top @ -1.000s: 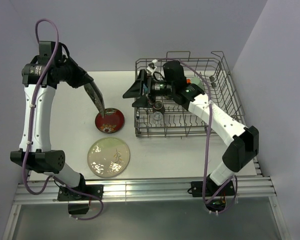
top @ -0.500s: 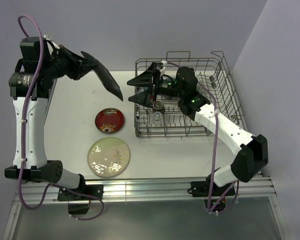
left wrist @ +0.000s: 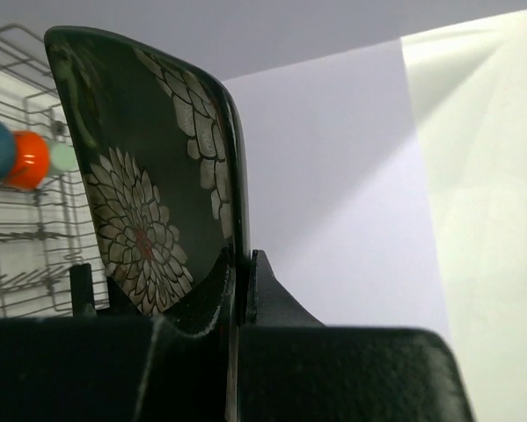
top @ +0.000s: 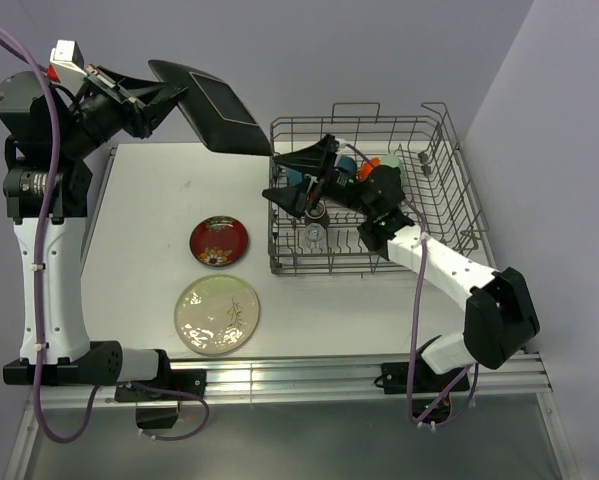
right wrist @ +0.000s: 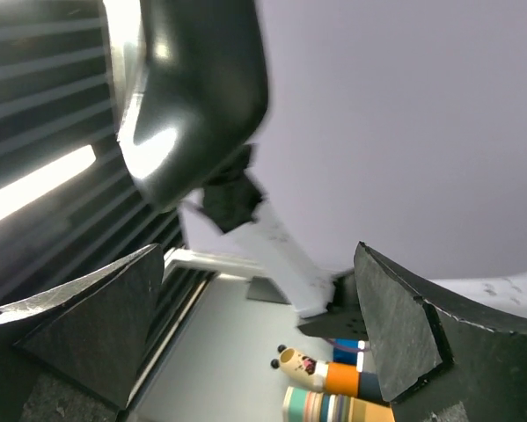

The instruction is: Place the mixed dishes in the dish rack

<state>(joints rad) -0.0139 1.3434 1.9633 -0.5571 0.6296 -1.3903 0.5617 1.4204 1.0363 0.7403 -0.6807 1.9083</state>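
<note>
Now L tool clamps black plate edge, aloft near rack.

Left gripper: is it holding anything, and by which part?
A black plate, pinched by its rim at one edge in the left gripper. The right gripper is open and holds nothing.

Top cam: high behind bases, looks down on whole table. Left wrist: tight on plate, rack at left edge. Right wrist: aimed across at same plate.
</note>
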